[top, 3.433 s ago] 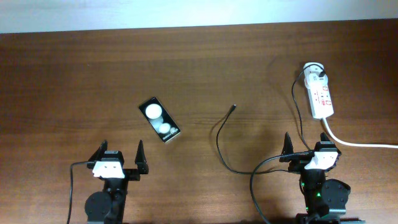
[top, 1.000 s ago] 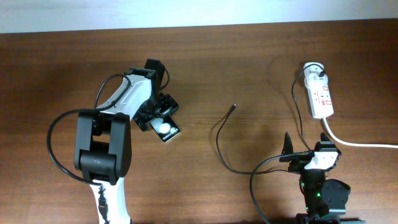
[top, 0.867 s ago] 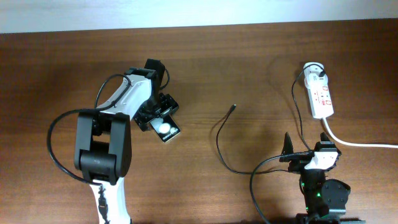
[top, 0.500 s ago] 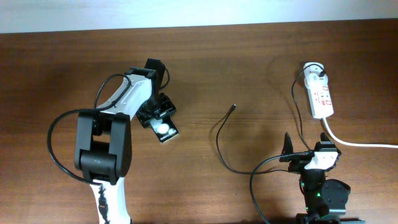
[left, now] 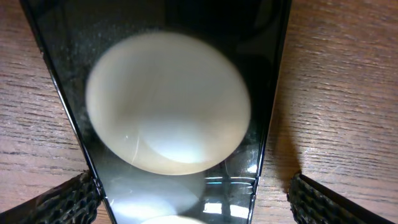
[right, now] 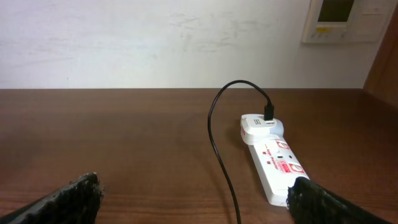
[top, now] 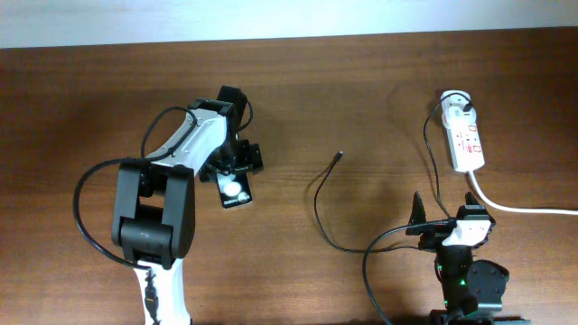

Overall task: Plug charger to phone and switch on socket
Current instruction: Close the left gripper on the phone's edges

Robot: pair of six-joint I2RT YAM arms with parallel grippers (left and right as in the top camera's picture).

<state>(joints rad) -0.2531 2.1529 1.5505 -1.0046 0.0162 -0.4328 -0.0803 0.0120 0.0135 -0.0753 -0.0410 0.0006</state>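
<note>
The left gripper (top: pixel 232 168) straddles the phone (top: pixel 234 190), left of centre, jaws apart (one pad (left: pixel 65 199) seemingly against its edge). Centre both pads before closing, lest it skid; the charger tip (top: pixel 339 155) lies well right.

We have our left arm (top: pixel 185 144) stretched forward, and the left gripper (top: pixel 232 168) at its end points straight down with its jaws spread and its pads (left: pixel 62 202) well apart. Our right arm (top: pixel 470 280) sits folded at its base, and the right gripper (top: pixel 443 208) faces forward with its jaws wide.
</note>
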